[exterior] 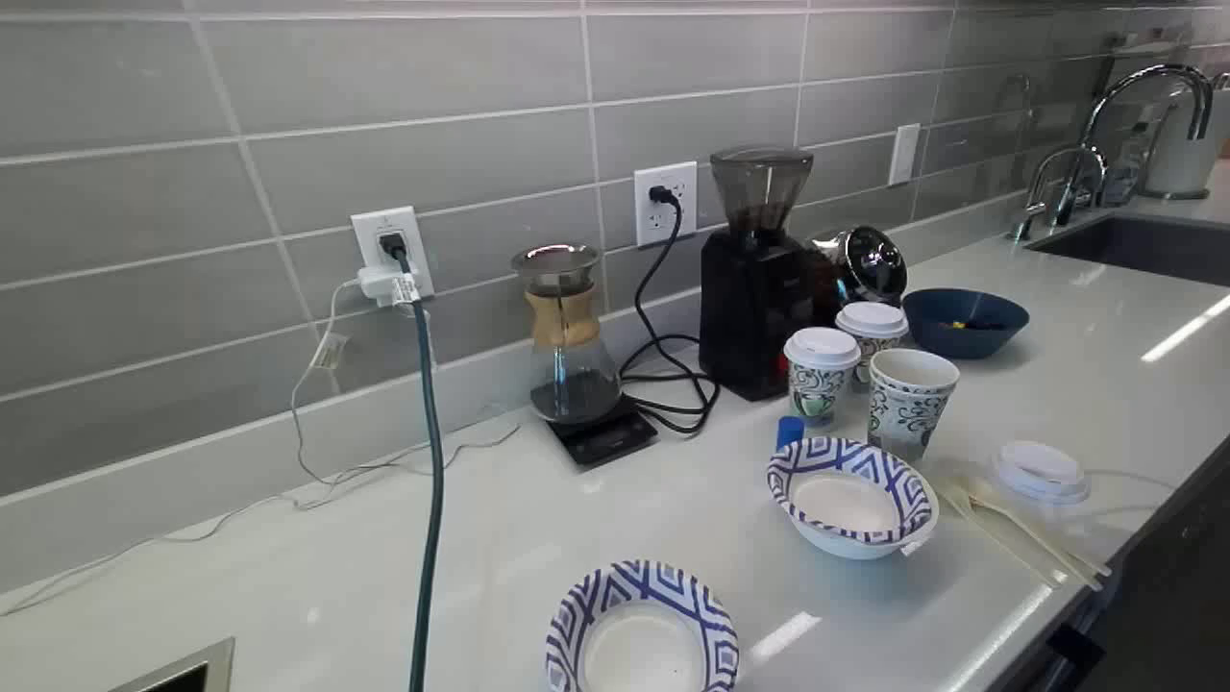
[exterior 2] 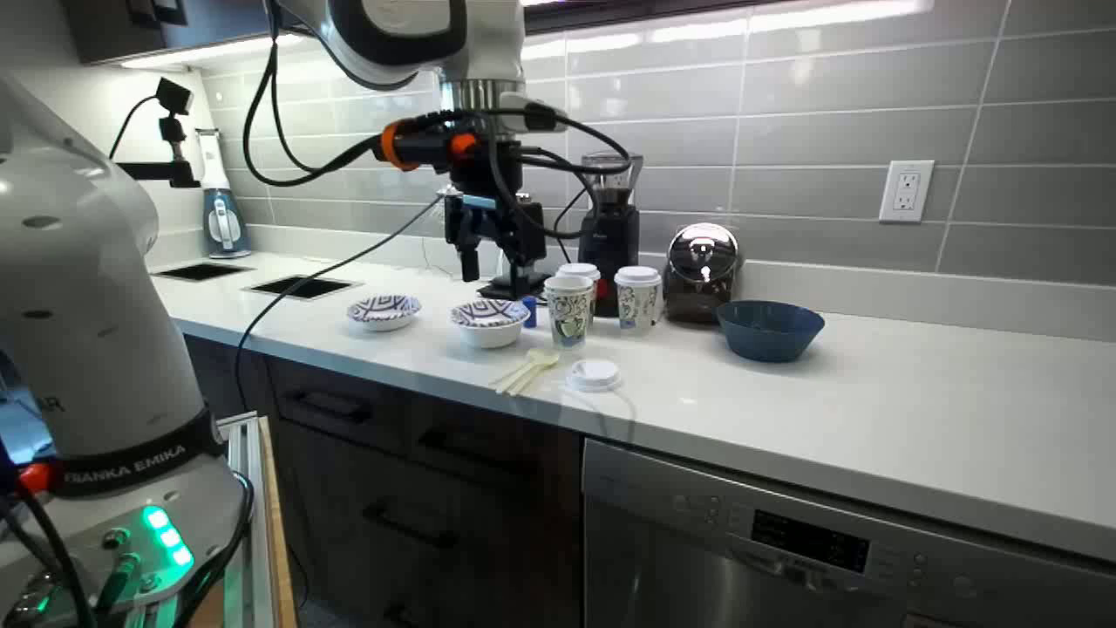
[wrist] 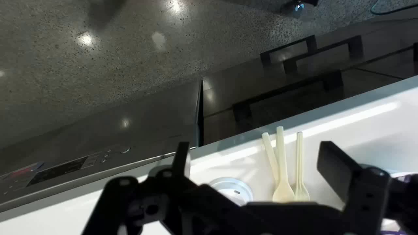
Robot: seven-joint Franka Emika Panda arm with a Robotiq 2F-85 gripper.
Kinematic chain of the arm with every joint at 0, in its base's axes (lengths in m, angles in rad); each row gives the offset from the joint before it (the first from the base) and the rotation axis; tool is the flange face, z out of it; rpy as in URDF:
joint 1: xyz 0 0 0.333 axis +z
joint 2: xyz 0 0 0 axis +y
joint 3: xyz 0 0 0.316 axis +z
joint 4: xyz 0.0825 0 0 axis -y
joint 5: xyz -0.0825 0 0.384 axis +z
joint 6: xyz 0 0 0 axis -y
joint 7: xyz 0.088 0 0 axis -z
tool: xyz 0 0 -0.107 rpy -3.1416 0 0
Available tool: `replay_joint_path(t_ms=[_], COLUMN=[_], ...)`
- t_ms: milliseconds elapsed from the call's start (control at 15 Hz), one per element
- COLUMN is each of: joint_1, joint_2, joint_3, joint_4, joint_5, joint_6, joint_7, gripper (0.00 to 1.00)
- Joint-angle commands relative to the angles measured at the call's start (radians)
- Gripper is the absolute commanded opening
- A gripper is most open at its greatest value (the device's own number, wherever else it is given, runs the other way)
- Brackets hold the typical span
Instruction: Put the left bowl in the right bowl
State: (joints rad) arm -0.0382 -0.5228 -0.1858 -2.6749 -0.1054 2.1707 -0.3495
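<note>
The left bowl [exterior: 642,646] is white with bold dark-blue stripes round its rim. It sits upright on the counter, cut by the bottom edge in that exterior view; it also shows in an exterior view [exterior 2: 384,319]. The right bowl [exterior: 850,502], white outside with a blue geometric pattern inside, stands beside it nearer the cups, and also shows in an exterior view [exterior 2: 490,333]. My gripper [exterior 2: 495,270] hangs above the counter, pointing down, higher than the right bowl and apart from it. In the wrist view its fingers [wrist: 256,160] are wide apart with nothing between them.
Patterned paper cups [exterior 2: 569,311], a small blue cylinder [exterior: 790,432], a lid [exterior 2: 594,375] and pale plastic cutlery [wrist: 282,182] lie near the right bowl. A coffee grinder [exterior: 759,288], glass carafe [exterior: 575,375] and dark blue bowl [exterior 2: 770,331] stand further off. A cable [exterior: 430,461] crosses the counter.
</note>
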Motion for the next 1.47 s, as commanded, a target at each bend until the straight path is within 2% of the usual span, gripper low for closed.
replay_joint_path(t_ms=[0, 267, 467, 667, 733, 867, 1133, 1400], joint_1=[-0.007, -0.007, 0.063, 0.130, 0.164, 0.215, 0.305, 0.380], joint_2=[0.000, 0.000, -0.050, -0.106, -0.058, -0.075, -0.042, 0.016], joint_3=[0.008, 0.008, 0.008, 0.052, 0.063, 0.097, 0.192, 0.297], joint_4=[0.001, 0.001, -0.062, -0.153, -0.085, -0.098, -0.090, -0.090], joint_5=[0.005, 0.005, 0.090, 0.161, 0.193, 0.251, 0.384, 0.499], joint_6=[-0.002, -0.002, -0.036, -0.078, -0.120, -0.131, -0.081, 0.089], joint_7=[-0.003, -0.003, -0.072, -0.065, -0.065, -0.044, 0.056, 0.164], gripper=[1.00, 1.00, 1.00, 1.00, 1.00, 1.00, 1.00, 1.00])
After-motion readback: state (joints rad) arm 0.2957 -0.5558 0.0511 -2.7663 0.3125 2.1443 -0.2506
